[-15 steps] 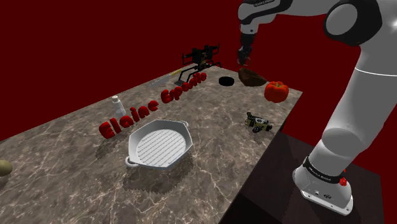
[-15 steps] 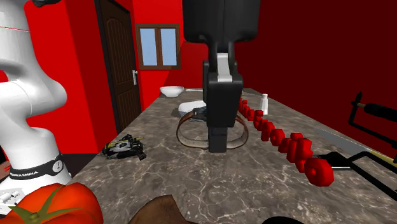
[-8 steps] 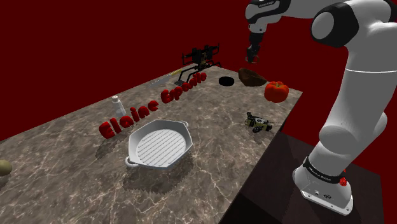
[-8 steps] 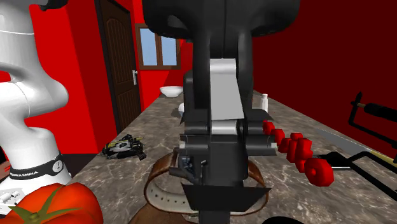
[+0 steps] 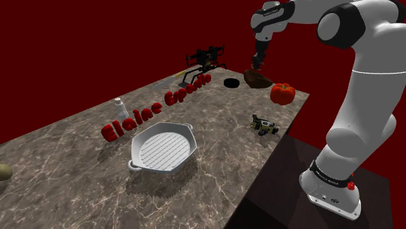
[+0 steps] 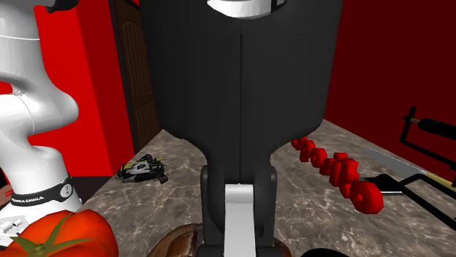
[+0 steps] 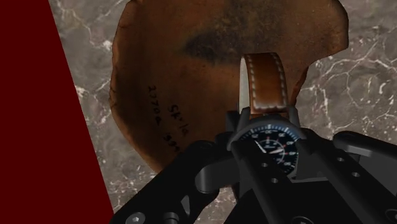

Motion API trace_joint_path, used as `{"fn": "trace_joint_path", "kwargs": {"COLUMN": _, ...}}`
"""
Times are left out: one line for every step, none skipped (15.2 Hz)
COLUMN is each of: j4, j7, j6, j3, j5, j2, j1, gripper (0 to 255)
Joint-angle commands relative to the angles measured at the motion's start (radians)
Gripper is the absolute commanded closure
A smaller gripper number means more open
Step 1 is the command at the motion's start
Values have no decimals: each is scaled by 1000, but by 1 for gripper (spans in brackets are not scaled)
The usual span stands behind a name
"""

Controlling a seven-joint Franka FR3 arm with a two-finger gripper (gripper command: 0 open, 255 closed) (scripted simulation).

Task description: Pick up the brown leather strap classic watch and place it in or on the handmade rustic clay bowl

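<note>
Gripper (image 7: 273, 145) fingers are closed on the watch (image 7: 263, 79), clasping its dark-dialled case, with the brown stitched strap looping out ahead. It hangs directly over the brown bowl (image 7: 172, 70), at the shoulder view's upper right beside the tomato (image 5: 282, 92). The carry looks done. Next comes a slight descent, then opening to release inside the rim.

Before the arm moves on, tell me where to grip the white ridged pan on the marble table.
Likely the small loop handle of the white ridged pan, from straight above: the pan lies flat and its body looks too wide to span.
</note>
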Motion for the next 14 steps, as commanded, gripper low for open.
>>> {"fn": "trace_joint_path", "kwargs": {"j4": -22, "j7": -2, "j6": 26, "j3": 1, "j5": 2, "j2": 3, "j1": 0, "gripper": 255}}
{"fn": "trace_joint_path", "kwargs": {"j4": -32, "j7": -3, "j6": 38, "j3": 1, "j5": 3, "j2": 6, "j1": 1, "gripper": 255}}
{"fn": "trace_joint_path", "kwargs": {"j4": -42, "j7": -4, "j6": 51, "j3": 2, "j5": 4, "j2": 8, "j1": 1, "gripper": 255}}
{"fn": "trace_joint_path", "kwargs": {"j4": -48, "j7": -5, "j6": 58, "j3": 2, "j5": 5, "j2": 10, "j1": 1, "gripper": 255}}
{"fn": "trace_joint_path", "kwargs": {"j4": -48, "j7": -5, "j6": 58, "j3": 2, "j5": 5, "j2": 10, "j1": 1, "gripper": 255}}
{"fn": "trace_joint_path", "kwargs": {"j4": -48, "j7": -5, "j6": 58, "j3": 2, "j5": 5, "j2": 10, "j1": 1, "gripper": 255}}
{"fn": "trace_joint_path", "kwargs": {"j4": -48, "j7": -5, "j6": 58, "j3": 2, "j5": 5, "j2": 10, "j1": 1, "gripper": 255}}
{"fn": "trace_joint_path", "kwargs": {"j4": -48, "j7": -5, "j6": 58, "j3": 2, "j5": 5, "j2": 10, "j1": 1, "gripper": 255}}
{"fn": "trace_joint_path", "kwargs": {"j4": -48, "j7": -5, "j6": 58, "j3": 2, "j5": 5, "j2": 10, "j1": 1, "gripper": 255}}
{"fn": "trace_joint_path", "kwargs": {"j4": -48, "j7": -5, "j6": 58, "j3": 2, "j5": 5, "j2": 10, "j1": 1, "gripper": 255}}
{"fn": "trace_joint_path", "kwargs": {"j4": -48, "j7": -5, "j6": 58, "j3": 2, "j5": 5, "j2": 10, "j1": 1, "gripper": 255}}
{"fn": "trace_joint_path", "kwargs": {"j4": -48, "j7": -5, "j6": 58, "j3": 2, "j5": 5, "j2": 10, "j1": 1, "gripper": 0}}
{"fn": "trace_joint_path", "kwargs": {"j4": -48, "j7": -5, "j6": 58, "j3": 2, "j5": 5, "j2": 10, "j1": 1, "gripper": 0}}
{"fn": "trace_joint_path", "kwargs": {"j4": -48, "j7": -5, "j6": 58, "j3": 2, "j5": 5, "j2": 10, "j1": 1, "gripper": 0}}
